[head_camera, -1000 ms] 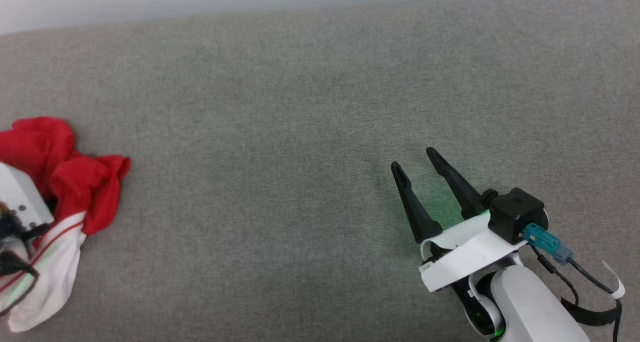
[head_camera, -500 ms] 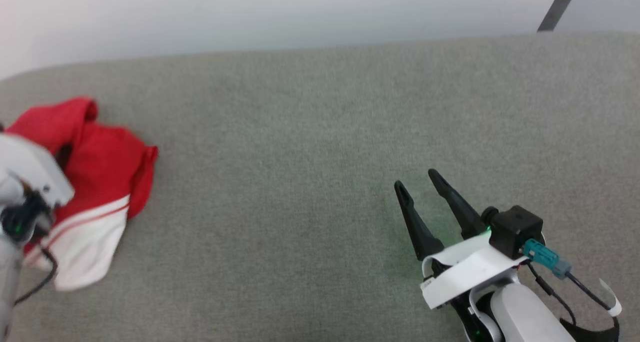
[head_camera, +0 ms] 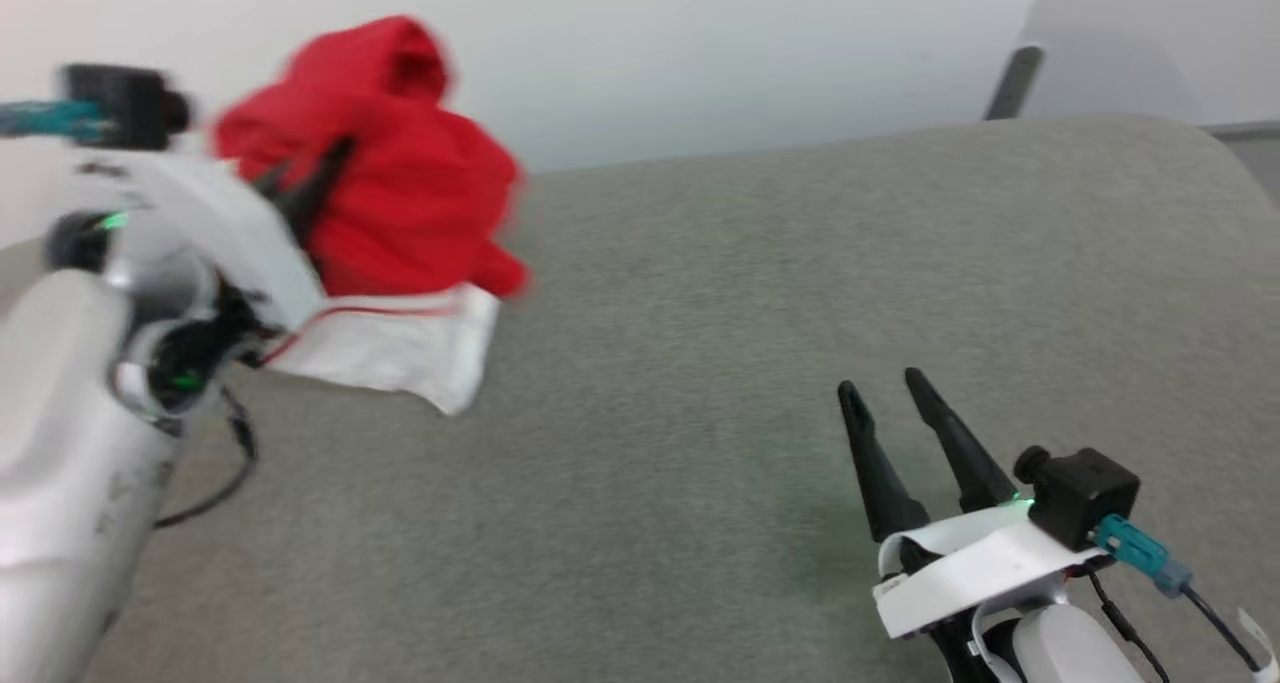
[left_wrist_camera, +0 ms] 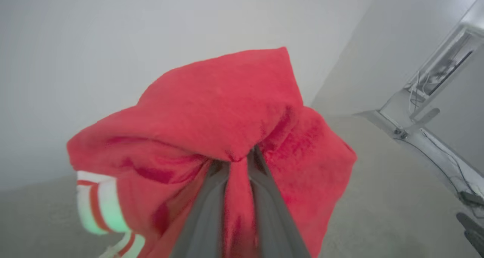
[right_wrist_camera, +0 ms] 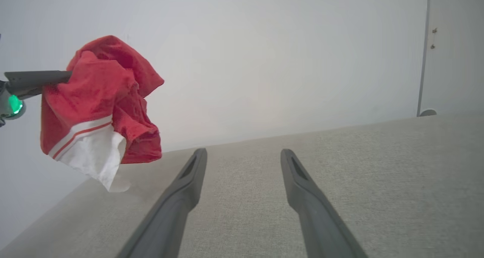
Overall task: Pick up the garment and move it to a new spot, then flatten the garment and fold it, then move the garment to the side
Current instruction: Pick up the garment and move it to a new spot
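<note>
Left hand (head_camera: 322, 166) is raised high over the far-left part of the surface (head_camera: 700, 293), forearm angled up & inward, fingers pointing toward the back wall. Its fingers are clenched on the garment (head_camera: 400, 183). In the left wrist view a red fold is pinched btwn them, the tips nearly meeting. The garment hangs crumpled off that hand, lifted off the surface, white sleeve w/ red stripe trim drooping lowest. Right hand (head_camera: 882, 383) is held well above the near-right corner, fingers spread, nothing btwn them, pointing toward the far edge & leaning slightly left.
</note>
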Controlling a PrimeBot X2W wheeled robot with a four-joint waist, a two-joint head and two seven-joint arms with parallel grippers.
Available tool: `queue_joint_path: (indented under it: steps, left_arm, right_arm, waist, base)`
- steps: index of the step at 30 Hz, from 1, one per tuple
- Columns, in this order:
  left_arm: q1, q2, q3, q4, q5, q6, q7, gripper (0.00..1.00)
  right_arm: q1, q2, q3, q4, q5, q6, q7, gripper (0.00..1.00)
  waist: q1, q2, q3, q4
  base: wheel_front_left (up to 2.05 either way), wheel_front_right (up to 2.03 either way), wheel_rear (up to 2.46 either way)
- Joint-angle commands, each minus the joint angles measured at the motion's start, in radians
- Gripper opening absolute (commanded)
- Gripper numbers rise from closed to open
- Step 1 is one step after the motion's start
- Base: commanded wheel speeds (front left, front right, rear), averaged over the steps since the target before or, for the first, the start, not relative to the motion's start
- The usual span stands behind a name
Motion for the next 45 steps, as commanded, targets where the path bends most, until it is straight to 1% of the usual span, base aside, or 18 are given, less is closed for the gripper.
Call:
queue_joint_path:
  steps: [1, 2, 5, 8, 9, 12, 14, 15, 18, 24, 28, 32, 36, 40, 41, 42, 43, 45]
  left_arm:
    - [-0.002, -0.008, -0.018, -0.030, -0.006, 0.000, 0.011, 0.00]
    - [-0.004, -0.012, -0.041, -0.067, -0.021, 0.000, 0.033, 0.00]
    - [-0.022, 0.018, -0.139, -0.165, -0.013, 0.000, 0.097, 0.00]
    - [-0.050, 0.027, -0.238, -0.221, -0.005, 0.001, 0.150, 0.00]
    - [-0.068, 0.023, -0.291, -0.239, -0.030, 0.001, 0.181, 0.00]
    - [-0.092, 0.019, -0.367, -0.249, -0.071, 0.001, 0.235, 0.00]
    - [-0.109, 0.018, -0.417, -0.240, -0.077, 0.001, 0.260, 0.00]
    - [-0.109, 0.018, -0.417, -0.240, -0.077, 0.001, 0.260, 0.00]
    - [-0.124, 0.009, -0.484, -0.195, -0.088, 0.001, 0.279, 0.00]
    - [-0.150, -0.014, -0.596, -0.049, -0.087, 0.001, 0.257, 0.00]
    - [-0.168, -0.023, -0.679, 0.040, -0.069, 0.001, 0.251, 0.00]
    - [-0.166, -0.028, -0.741, 0.132, -0.056, 0.004, 0.288, 0.00]
    - [-0.156, -0.024, -0.772, 0.189, -0.029, 0.009, 0.319, 0.00]
    - [-0.151, -0.021, -0.784, 0.209, -0.014, 0.013, 0.310, 0.00]
    - [-0.150, -0.018, -0.785, 0.209, -0.017, 0.013, 0.296, 0.07]
    - [-0.153, -0.017, -0.784, 0.208, -0.023, 0.013, 0.283, 0.27]
    - [-0.160, -0.017, -0.782, 0.201, -0.030, 0.013, 0.269, 0.42]
    - [-0.179, -0.022, -0.780, 0.186, -0.051, 0.013, 0.234, 1.00]
  right_arm:
    - [0.011, 0.004, -0.006, -0.003, 0.006, 0.000, -0.001, 1.00]
    - [0.014, 0.005, -0.017, -0.009, 0.009, 0.000, -0.001, 1.00]
    - [0.022, 0.008, -0.041, -0.025, 0.017, 0.000, -0.001, 1.00]
    - [0.023, 0.014, -0.065, -0.041, 0.025, 0.000, -0.001, 1.00]
    - [0.023, 0.017, -0.075, -0.051, 0.027, 0.000, -0.001, 1.00]
    - [0.025, 0.019, -0.098, -0.064, 0.037, 0.000, -0.001, 1.00]
    - [0.026, 0.021, -0.109, -0.075, 0.044, 0.000, -0.001, 1.00]
    - [0.026, 0.021, -0.109, -0.075, 0.044, 0.000, -0.001, 1.00]
    - [0.025, 0.021, -0.122, -0.093, 0.074, 0.000, -0.001, 1.00]
    - [0.031, 0.021, -0.127, -0.125, 0.135, 0.000, -0.001, 1.00]
    - [0.046, 0.022, -0.126, -0.138, 0.166, 0.000, -0.001, 1.00]
    - [0.037, 0.021, -0.115, -0.145, 0.184, 0.000, -0.001, 1.00]
    - [0.026, 0.022, -0.111, -0.151, 0.197, 0.000, -0.001, 1.00]
    - [0.021, 0.022, -0.106, -0.153, 0.198, 0.000, -0.001, 1.00]
    - [0.020, 0.021, -0.105, -0.152, 0.195, 0.000, -0.001, 1.00]
    - [0.019, 0.021, -0.104, -0.150, 0.189, 0.000, -0.001, 1.00]
    - [0.019, 0.021, -0.104, -0.147, 0.184, 0.000, -0.001, 1.00]
    - [0.019, 0.021, -0.104, -0.140, 0.168, 0.000, -0.001, 1.00]
  waist:
    - [0.0000, 0.0000, 0.004, -0.058]
    - [0.0000, 0.0000, 0.010, -0.074]
    - [0.0000, 0.0000, 0.033, -0.126]
    - [0.0000, 0.0000, 0.061, -0.178]
    - [0.0000, 0.0000, 0.081, -0.216]
    - [0.0000, 0.0000, 0.110, -0.265]
    - [0.0000, 0.0000, 0.132, -0.294]
    - [0.0000, 0.0000, 0.132, -0.294]
    - [0.0000, 0.0000, 0.162, -0.330]
    - [0.0000, 0.0000, 0.214, -0.390]
    - [0.0000, 0.0000, 0.240, -0.417]
    - [0.0000, 0.0000, 0.261, -0.438]
    - [0.0000, 0.0000, 0.275, -0.449]
    - [0.0000, 0.0000, 0.276, -0.443]
    - [0.0000, 0.0000, 0.274, -0.437]
    - [0.0000, 0.0000, 0.270, -0.429]
    - [0.0000, 0.0000, 0.265, -0.420]
    - [0.0000, 0.0000, 0.253, -0.395]
  base:
    - [0.00, 0.00, 0.00]
    - [0.00, 0.00, 0.00]
    - [0.00, 0.00, 0.00]
    - [0.00, 0.00, 0.00]
    - [0.00, 0.00, 0.00]
    - [0.00, 0.00, 0.00]
    - [0.00, 0.00, 0.00]
    - [0.00, 0.00, 0.00]
    - [0.00, 0.00, 0.00]
    - [0.00, 0.00, 0.00]
    - [0.00, 0.00, 0.00]
    - [0.00, 0.00, 0.00]
    - [0.00, 0.00, 0.00]
    - [0.00, 0.00, 0.00]
    - [0.00, 0.00, 0.00]
    - [0.00, 0.00, 0.00]
    - [0.00, 0.00, 0.00]
    - [0.00, 0.00, 0.00]
